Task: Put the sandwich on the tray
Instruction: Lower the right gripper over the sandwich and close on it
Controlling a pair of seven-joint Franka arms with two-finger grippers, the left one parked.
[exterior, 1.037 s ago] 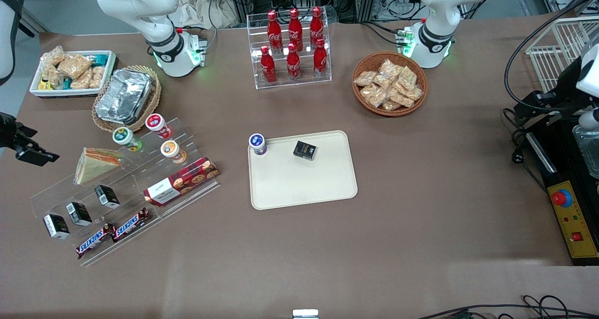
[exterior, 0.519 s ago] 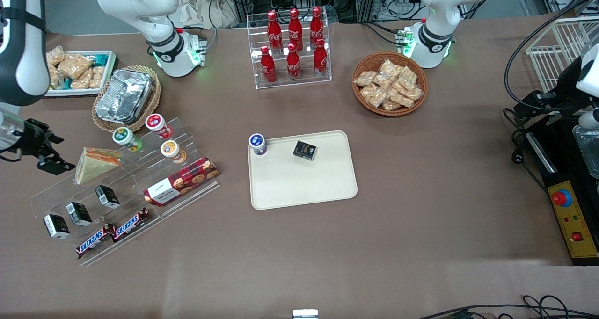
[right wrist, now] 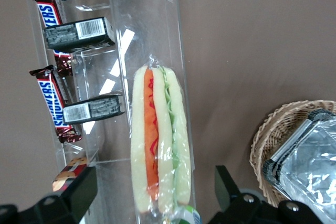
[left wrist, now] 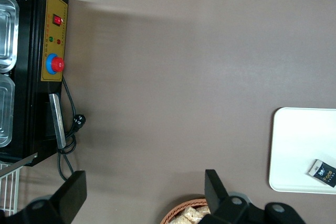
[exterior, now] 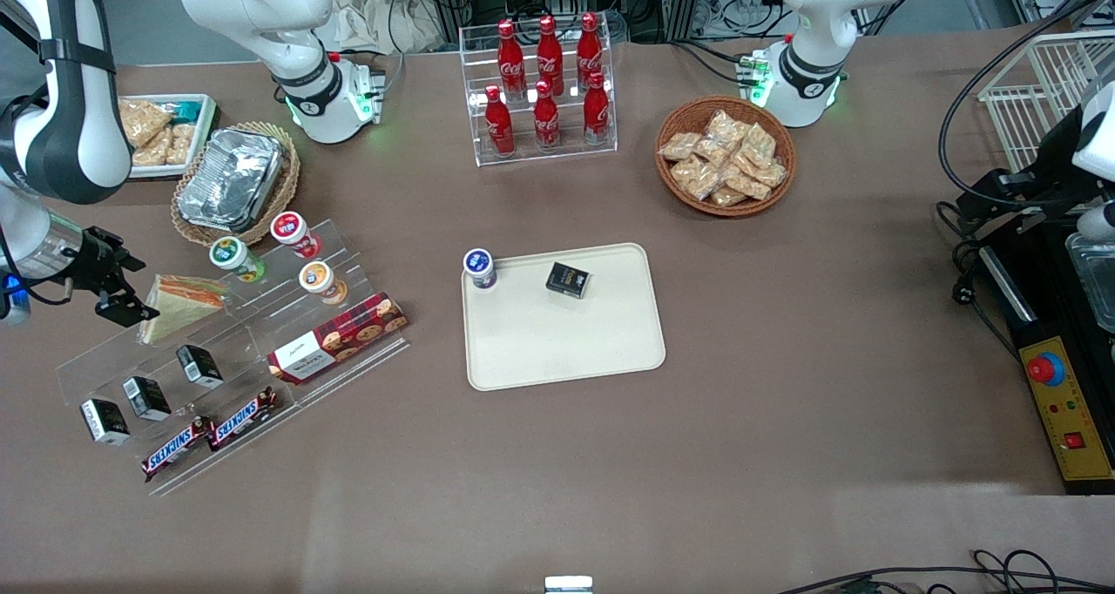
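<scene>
The gripper (exterior: 122, 293) is hovering with fingers apart just beside the sandwich (exterior: 179, 303), which is sitting on the clear acrylic rack (exterior: 235, 350), well apart from the tray (exterior: 601, 350). Closing on slippery wrap risks dropping the sandwich or nudging the nearby cups (exterior: 237, 259).

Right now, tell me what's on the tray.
On the tray stand a blue-lidded cup at one corner and a small black box. The sandwich still sits on the clear stand, the gripper open beside it. What's under either item is hidden.
</scene>
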